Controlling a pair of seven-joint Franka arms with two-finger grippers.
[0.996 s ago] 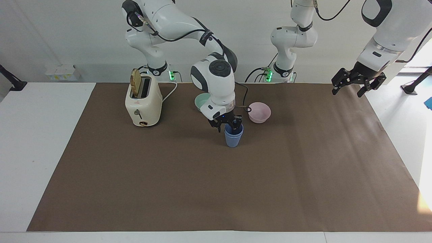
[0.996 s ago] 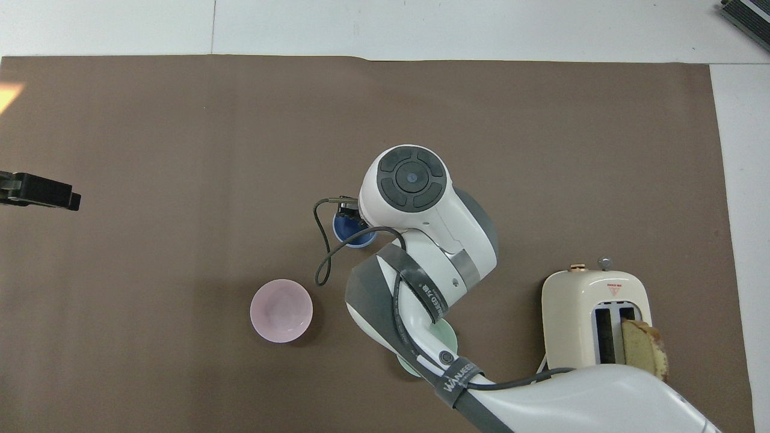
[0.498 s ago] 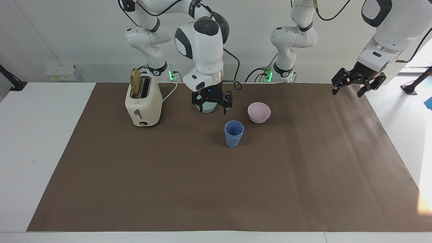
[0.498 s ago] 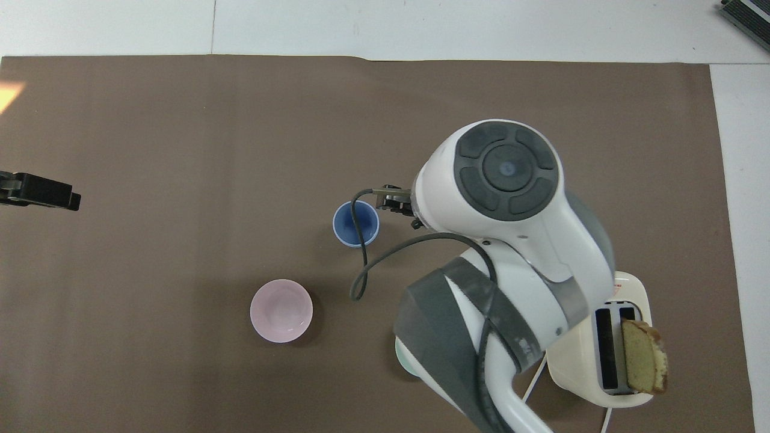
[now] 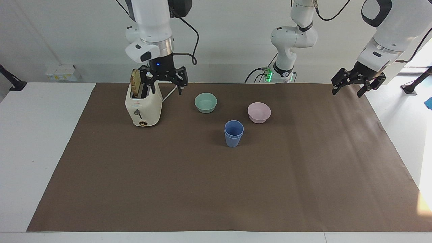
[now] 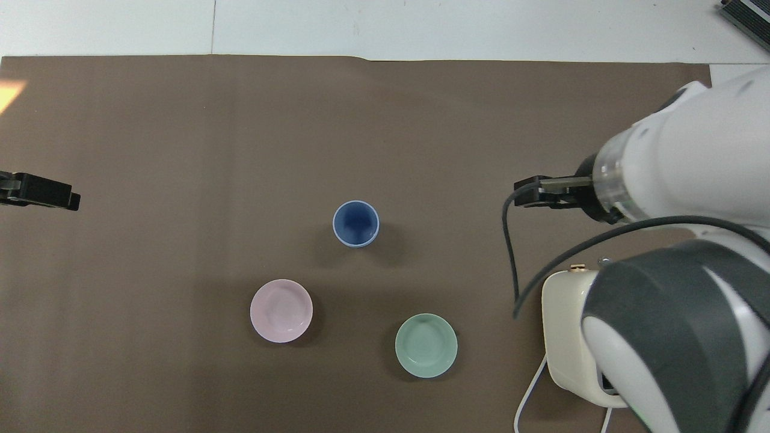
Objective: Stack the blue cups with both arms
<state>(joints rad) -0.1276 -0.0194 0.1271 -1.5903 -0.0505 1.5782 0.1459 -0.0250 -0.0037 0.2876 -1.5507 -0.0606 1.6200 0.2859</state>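
The two blue cups [image 5: 234, 133] stand nested, one inside the other, upright on the brown surface [image 5: 216, 189]. I judge this because a double rim shows near the top in the facing view. The stack is farther from me than the pink bowl [image 5: 259, 112] and the mint-green bowl [image 5: 206, 102], and it sits between them, near the middle of the surface. Nothing touches it, so the stacking looks done to me.

My right end effector [image 5: 163, 77] hangs in the air over bare brown surface, farther from me than the cream toaster [image 5: 143, 105], which has a slice of bread [image 5: 135, 82] standing in its slot, at the right arm's end of the surface. Its fingers are spread apart and they hold nothing. I think it is raised so high to stay clear of the cups and the bowls, so that no cable or finger can knock the stack over.

My left end effector [image 5: 358, 81] hangs over the edge of the brown surface at the left arm's end, well apart from all the objects. Its fingers are spread too, and it is empty. This arm waits there, I believe, so that the middle is left free.
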